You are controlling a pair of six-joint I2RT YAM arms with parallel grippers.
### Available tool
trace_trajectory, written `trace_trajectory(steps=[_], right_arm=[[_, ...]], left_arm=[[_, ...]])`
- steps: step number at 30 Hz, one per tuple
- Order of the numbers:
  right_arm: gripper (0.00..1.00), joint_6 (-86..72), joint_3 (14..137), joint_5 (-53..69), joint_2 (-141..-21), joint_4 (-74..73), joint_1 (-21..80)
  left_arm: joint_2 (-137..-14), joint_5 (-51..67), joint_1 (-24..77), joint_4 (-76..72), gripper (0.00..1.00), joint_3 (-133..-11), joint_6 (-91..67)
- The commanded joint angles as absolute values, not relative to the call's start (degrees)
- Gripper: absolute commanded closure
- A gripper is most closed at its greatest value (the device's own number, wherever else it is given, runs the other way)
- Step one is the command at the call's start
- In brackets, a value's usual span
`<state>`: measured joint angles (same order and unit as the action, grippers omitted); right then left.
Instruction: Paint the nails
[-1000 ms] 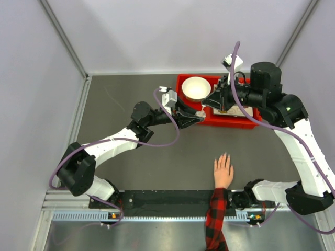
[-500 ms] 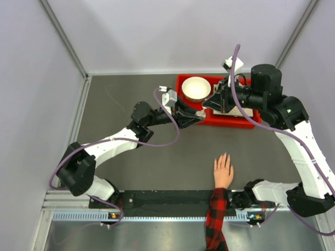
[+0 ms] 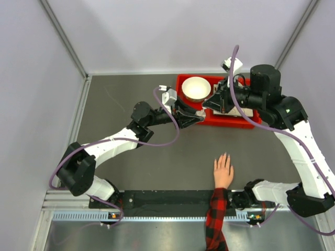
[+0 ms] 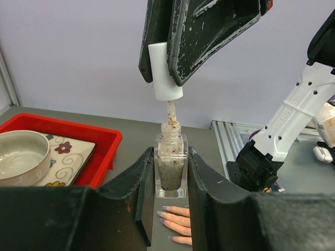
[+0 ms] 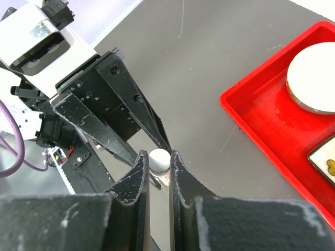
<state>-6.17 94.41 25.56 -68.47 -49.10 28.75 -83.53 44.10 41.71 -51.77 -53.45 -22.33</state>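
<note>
1. Left gripper (image 4: pixel 171 162): fingers pinch the clear glass polish bottle (image 4: pixel 171 175) from both sides. The bottle is upright and uncapped, at lower centre of the left wrist view.
2. Right gripper (image 5: pixel 158 159): fingers pressed onto the white cap (image 4: pixel 165 70), directly above the bottle. The brush stem (image 4: pixel 170 111) hangs from the cap with its lower end inside the bottle neck.
3. Both grippers meet above the worktop (image 3: pixel 131 104), just beside the near-left corner of the red tray (image 3: pixel 230 121), at upper centre of the top view.
4. The tray holds a pale bowl (image 3: pixel 196 88) and a patterned plate (image 4: pixel 68 159).
5. The human hand (image 3: pixel 223 172) lies flat, palm down, at lower centre-right of the top view, in a plaid sleeve (image 3: pixel 216 219), well apart from both grippers.
6. The nails (image 4: pixel 160 214) tip the outstretched fingers, visible below the bottle in the left wrist view. I cannot tell if any are painted.
</note>
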Motion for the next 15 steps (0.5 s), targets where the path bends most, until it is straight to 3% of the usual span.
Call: trace_trajectory(steps=[1,15], right_arm=[[1.00,-6.33,94.31,25.58,-67.94,-46.05,29.88],[1.00,-5.89,91.23,24.43,-67.59,-46.76,30.67]], left_arm=[[-82.18,43.95,41.84,-54.32,1.00,-55.55,-23.03],[-80.68,42.63,41.84,-52.65,1.00,-55.46,-21.71]])
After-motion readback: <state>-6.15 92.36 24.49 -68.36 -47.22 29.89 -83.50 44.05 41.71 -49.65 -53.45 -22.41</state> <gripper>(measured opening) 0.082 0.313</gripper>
